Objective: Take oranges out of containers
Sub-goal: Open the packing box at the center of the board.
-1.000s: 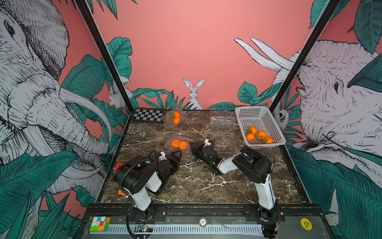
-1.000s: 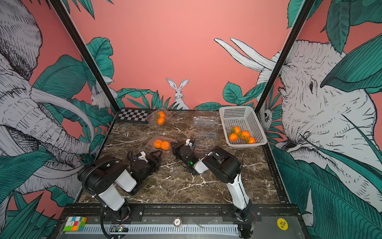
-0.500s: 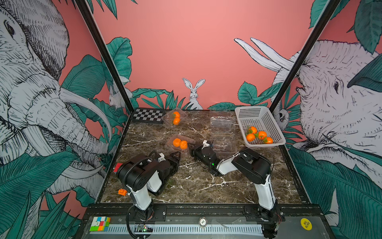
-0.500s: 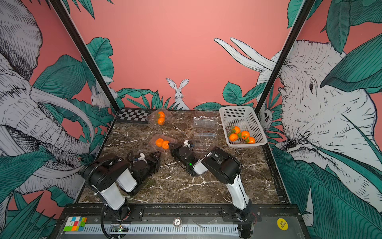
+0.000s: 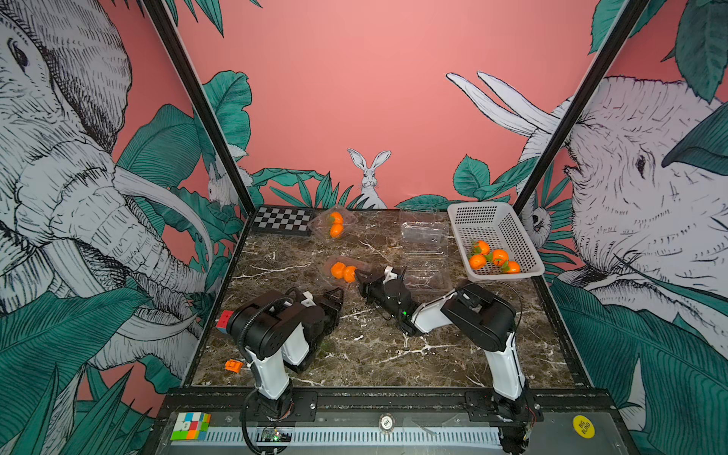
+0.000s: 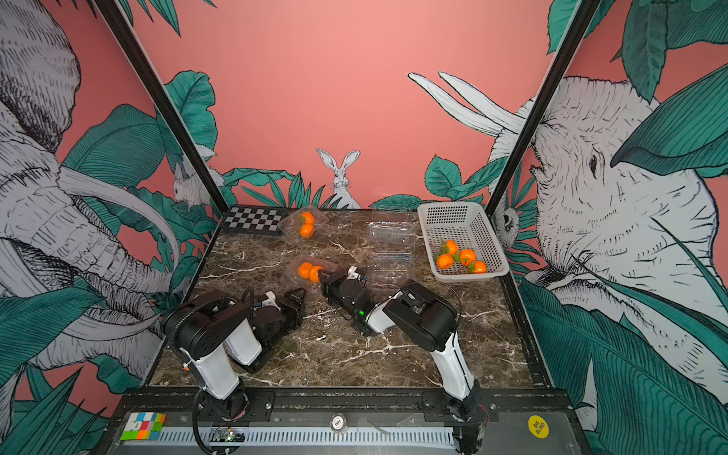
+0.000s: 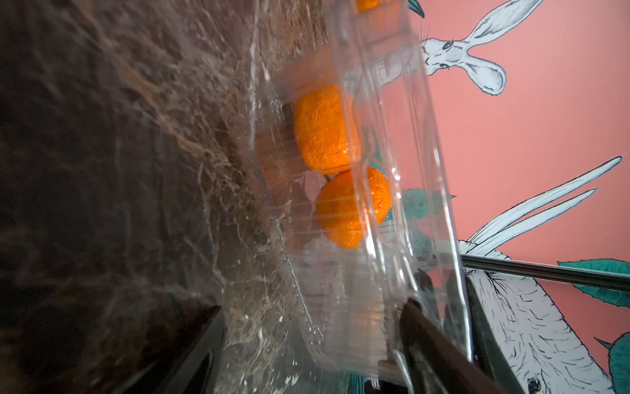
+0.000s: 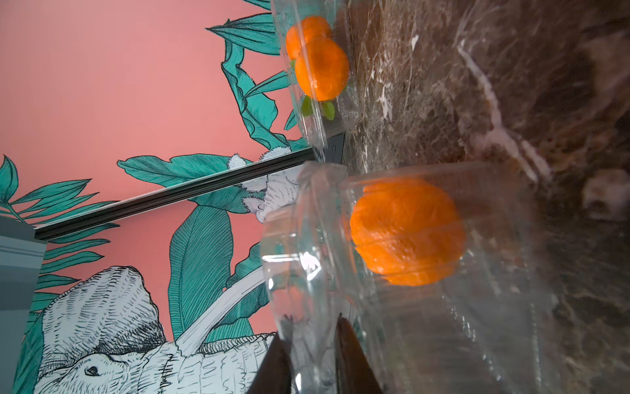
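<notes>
Mid-table lies a clear container with two oranges in it. My right gripper is at its right end. In the right wrist view the gripper is shut on the thin lid edge, with an orange just beyond. My left gripper stands open at the container's near end; one finger touches the plastic, the other is apart from it. A second container with two oranges sits at the back.
Two empty clear containers lie right of centre. A white basket at the back right holds several oranges. A checkerboard is at the back left, a red-blue cube and an orange block at the left edge.
My right gripper has edged a little left at the middle container's right end. The left arm shifted slightly, uncovering the orange block; its gripper stayed in place.
</notes>
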Action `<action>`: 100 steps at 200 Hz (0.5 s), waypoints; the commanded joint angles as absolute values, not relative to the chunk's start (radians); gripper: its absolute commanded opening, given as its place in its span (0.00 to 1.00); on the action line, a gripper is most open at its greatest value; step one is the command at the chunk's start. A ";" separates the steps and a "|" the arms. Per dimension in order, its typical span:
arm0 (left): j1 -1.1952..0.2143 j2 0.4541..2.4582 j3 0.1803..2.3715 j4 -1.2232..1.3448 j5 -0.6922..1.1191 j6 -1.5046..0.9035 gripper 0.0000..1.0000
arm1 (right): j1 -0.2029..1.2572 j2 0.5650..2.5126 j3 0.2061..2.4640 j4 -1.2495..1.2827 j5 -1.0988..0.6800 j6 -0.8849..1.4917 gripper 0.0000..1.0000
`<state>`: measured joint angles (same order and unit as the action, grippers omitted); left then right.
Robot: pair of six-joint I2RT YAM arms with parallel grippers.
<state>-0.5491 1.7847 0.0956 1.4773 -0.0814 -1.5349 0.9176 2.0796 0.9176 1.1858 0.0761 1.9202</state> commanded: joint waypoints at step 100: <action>-0.591 1.859 0.098 1.402 -0.054 -1.525 0.81 | 0.947 2.070 0.960 1.272 0.067 1.980 0.22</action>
<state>-0.5812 1.8347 0.1177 1.5200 -0.0601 -1.5349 0.9497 2.0804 0.9615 1.2266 0.0624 1.9778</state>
